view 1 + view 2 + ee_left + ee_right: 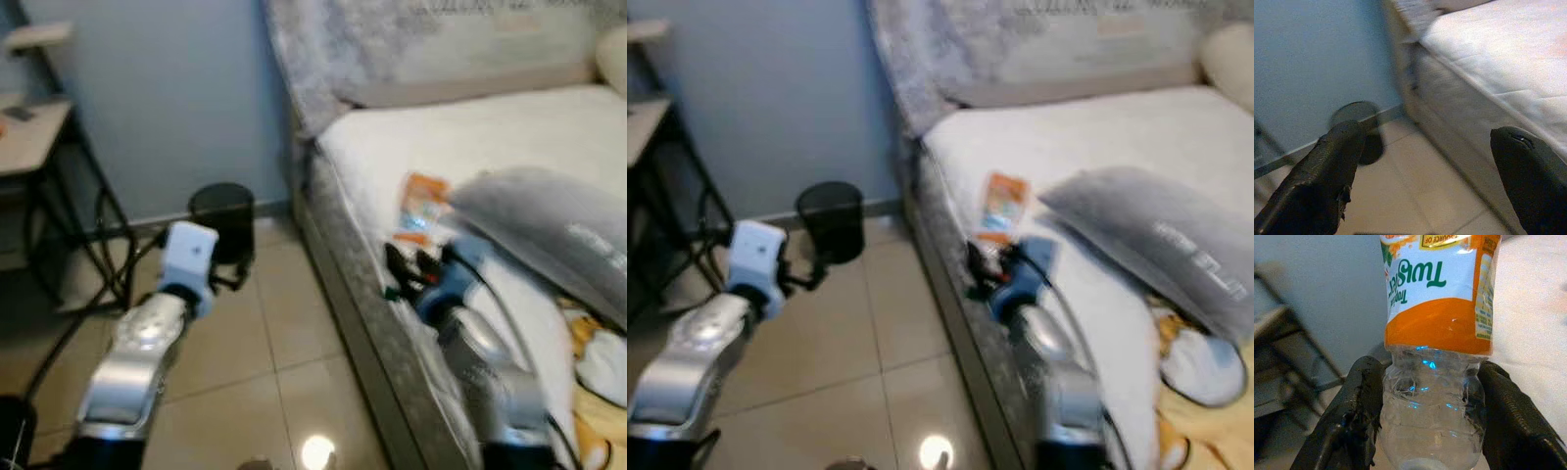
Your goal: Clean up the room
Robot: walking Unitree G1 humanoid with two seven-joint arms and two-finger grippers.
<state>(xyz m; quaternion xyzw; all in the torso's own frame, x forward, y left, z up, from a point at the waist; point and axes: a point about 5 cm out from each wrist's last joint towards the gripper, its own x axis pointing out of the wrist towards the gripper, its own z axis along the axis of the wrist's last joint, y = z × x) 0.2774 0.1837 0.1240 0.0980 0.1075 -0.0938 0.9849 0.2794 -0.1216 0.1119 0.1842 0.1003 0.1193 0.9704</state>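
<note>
Over bed edge | right hand clamps bottle | left hand spread above floor

Soft, even indoor light; both eye views are motion-blurred. A glare spot shines on the floor tiles below the arms.

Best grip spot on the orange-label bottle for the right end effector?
The clear ribbed section below the label. The right end effector already clamps the bottle there, one finger per side: the narrowed waist seats the pads and likely resists slipping better than the smooth label.
</note>
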